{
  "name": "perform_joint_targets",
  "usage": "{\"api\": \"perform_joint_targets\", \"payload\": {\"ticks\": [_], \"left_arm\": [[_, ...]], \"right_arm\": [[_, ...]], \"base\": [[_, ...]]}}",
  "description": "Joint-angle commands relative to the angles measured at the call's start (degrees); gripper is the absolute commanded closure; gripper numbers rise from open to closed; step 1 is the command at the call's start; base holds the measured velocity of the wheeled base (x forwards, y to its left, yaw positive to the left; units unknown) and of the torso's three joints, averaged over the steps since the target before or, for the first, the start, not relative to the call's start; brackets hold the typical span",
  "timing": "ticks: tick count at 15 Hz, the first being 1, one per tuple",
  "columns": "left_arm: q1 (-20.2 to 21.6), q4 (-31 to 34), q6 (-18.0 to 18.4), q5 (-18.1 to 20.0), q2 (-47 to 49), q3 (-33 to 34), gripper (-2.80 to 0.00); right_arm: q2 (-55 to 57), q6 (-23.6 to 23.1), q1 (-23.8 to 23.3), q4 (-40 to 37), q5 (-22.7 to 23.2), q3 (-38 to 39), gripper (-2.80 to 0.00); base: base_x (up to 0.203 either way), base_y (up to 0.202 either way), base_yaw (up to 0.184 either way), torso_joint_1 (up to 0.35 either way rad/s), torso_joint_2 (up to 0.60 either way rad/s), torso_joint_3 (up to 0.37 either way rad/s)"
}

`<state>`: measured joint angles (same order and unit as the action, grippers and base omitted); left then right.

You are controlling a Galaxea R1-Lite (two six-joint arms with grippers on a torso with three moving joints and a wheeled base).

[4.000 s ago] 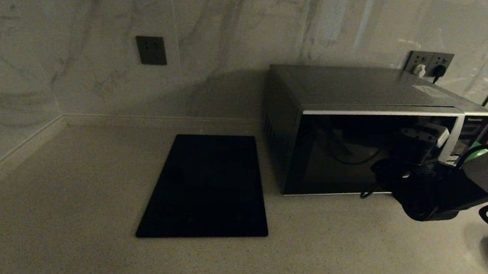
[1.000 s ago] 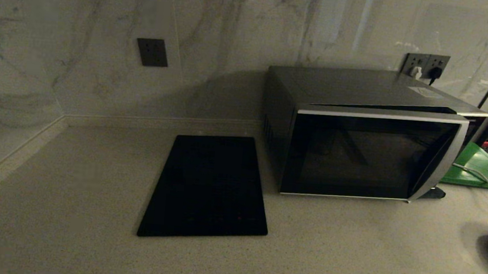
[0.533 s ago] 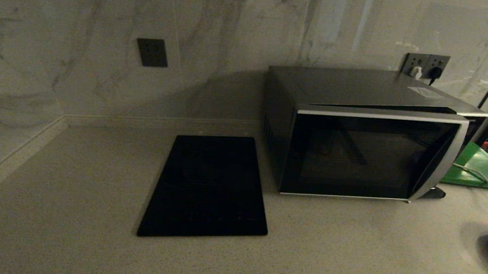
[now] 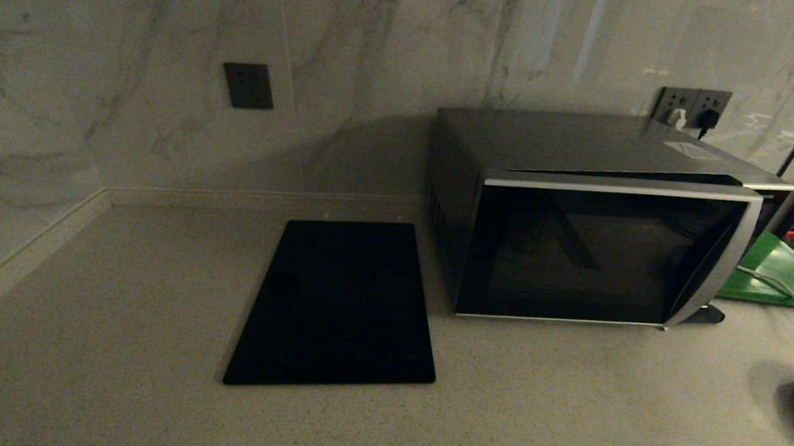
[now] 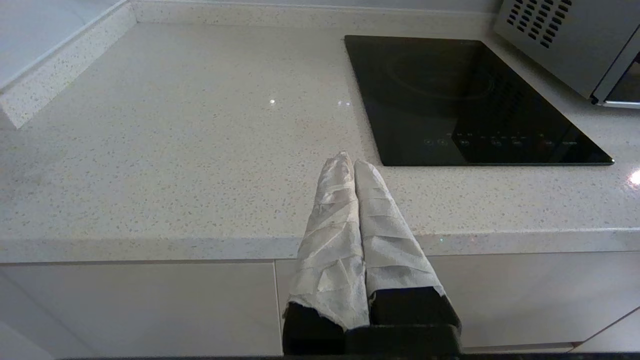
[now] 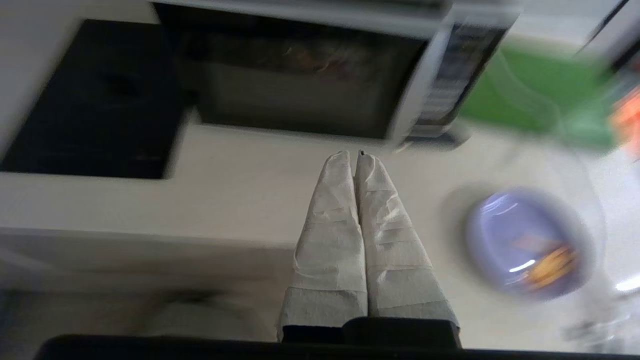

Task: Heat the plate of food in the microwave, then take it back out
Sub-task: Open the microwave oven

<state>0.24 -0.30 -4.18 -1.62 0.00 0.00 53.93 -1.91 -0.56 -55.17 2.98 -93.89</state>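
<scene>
Marble-patterned wall panels back the pale speckled worktop (image 4: 113,314) in front of you, with the black glass cooktop (image 4: 337,303) lying flat at its middle and the microwave (image 4: 582,216) just to its right. Four seconds ago your right arm was up against the handle side of the door; now that arm is gone from the head view and the door stands slightly ajar, its handle edge swung out from the button panel. That reads as the opening step only half done: the gap looks too narrow to pass a plate through.

The plate of food (image 6: 527,245) sits on the worktop well to the right of the microwave, near the front edge, with orange sticks on it; only its rim shows in the head view. The green board (image 4: 783,271) lies behind it.

Your right gripper (image 6: 356,156) hangs above the worktop in front of the door, wrapped fingers pressed together, holding nothing. Your left gripper (image 5: 348,162) is parked at the worktop's front edge, left of the cooktop, fingers likewise closed and empty.
</scene>
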Motion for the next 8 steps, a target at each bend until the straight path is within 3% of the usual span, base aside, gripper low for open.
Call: {"api": "perform_joint_targets", "payload": {"ticks": [1,2,6,8], "left_arm": [[0.0,0.0,0.0,0.0,0.1,0.0,0.0],[0.0,0.0,0.0,0.0,0.1,0.0,0.0],[0.0,0.0,0.0,0.0,0.1,0.0,0.0],[0.0,0.0,0.0,0.0,0.1,0.0,0.0]], "right_arm": [[-1.0,2.2,-1.8,0.2,0.8,2.3,0.0],[-0.9,4.3,-1.9,1.0,0.9,2.1,0.0],[5.2,4.9,-2.7,7.0,0.6,0.2,0.0],[14.3,7.9,-2.8,8.6,-3.1,-5.0,0.0]], "base": [[0.0,0.0,0.0,0.0,0.0,0.0],[0.0,0.0,0.0,0.0,0.0,0.0],[0.0,0.0,0.0,0.0,0.0,0.0],[0.0,0.0,0.0,0.0,0.0,0.0]]}}
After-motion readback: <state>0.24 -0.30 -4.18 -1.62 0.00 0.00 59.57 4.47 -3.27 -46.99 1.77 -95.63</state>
